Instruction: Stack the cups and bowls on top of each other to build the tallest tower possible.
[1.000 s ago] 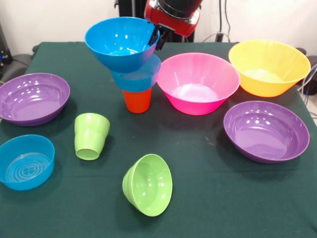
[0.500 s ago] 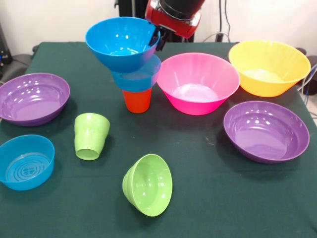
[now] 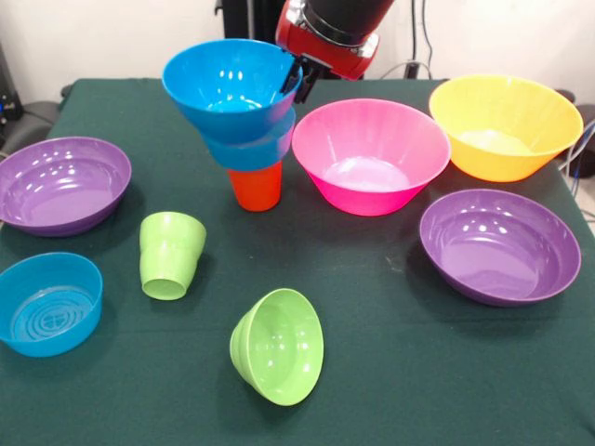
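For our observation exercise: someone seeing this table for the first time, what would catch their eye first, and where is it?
Most striking is the tower at the back of the table: an orange cup carrying two blue bowls, the upper blue bowl gripped at its rim by the red end effector. Next to it stand the large pink bowl and yellow-orange bowl. In front, a small lime green bowl lies tipped on its side.

No text, label, brand or number can be read anywhere. The bowls, cups and counter carry no markings.
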`<act>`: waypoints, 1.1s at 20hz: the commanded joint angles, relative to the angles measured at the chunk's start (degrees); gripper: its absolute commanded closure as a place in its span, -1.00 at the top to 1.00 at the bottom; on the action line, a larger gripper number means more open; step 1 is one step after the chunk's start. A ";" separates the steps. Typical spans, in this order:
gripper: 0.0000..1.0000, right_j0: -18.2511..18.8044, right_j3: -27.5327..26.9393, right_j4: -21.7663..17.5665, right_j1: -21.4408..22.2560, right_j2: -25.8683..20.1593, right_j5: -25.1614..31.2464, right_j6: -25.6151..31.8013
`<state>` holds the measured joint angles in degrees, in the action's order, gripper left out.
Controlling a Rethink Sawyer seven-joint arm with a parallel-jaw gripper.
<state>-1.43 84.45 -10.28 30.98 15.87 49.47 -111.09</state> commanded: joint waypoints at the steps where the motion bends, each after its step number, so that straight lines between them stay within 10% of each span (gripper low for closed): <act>1: -1.00 -1.65 -4.28 2.29 -2.31 -2.46 -2.86 -12.42; 22: -1.00 -2.40 -5.19 4.44 -2.34 -2.58 -0.60 -12.63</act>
<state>-2.38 81.89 -7.42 29.69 16.79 49.46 -113.97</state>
